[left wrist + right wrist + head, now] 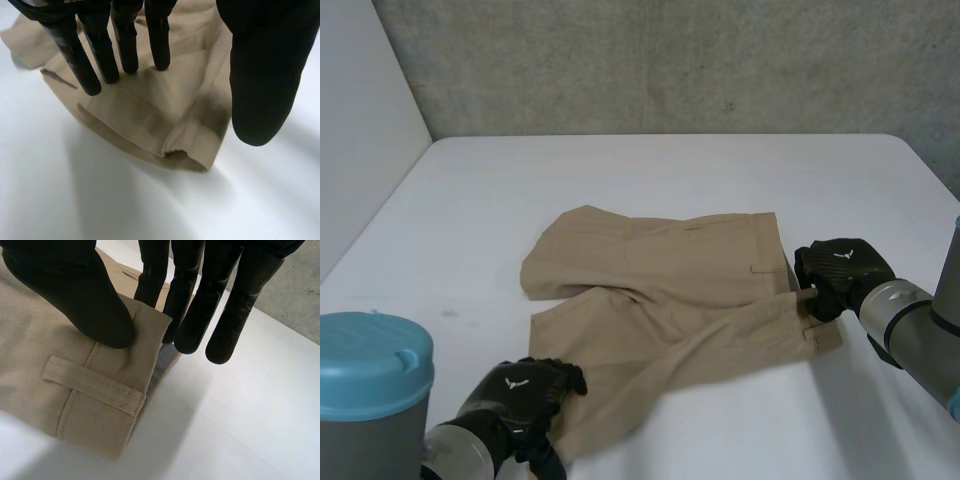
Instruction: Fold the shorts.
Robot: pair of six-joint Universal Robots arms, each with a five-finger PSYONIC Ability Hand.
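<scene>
Tan shorts (670, 290) lie spread on the white table (650, 170), with the waistband toward my right arm and the two legs toward my left. My left hand (525, 392) hovers over the near leg's hem (170, 130). Its fingers (125, 45) are straight and its thumb (260, 75) stands apart from them, with nothing gripped. My right hand (840, 272) is at the near end of the waistband (100, 405), beside a belt loop (92, 385). Its thumb (75, 295) presses on top of the band's corner, pinching it against the fingers (225, 305) behind the cloth.
My left arm's blue-capped joint (370, 370) stands at the near left corner. A grey concrete wall (670, 60) runs behind the table and a white panel (360, 130) stands at the left. The table's rounded far right corner (920, 150) is near my right arm.
</scene>
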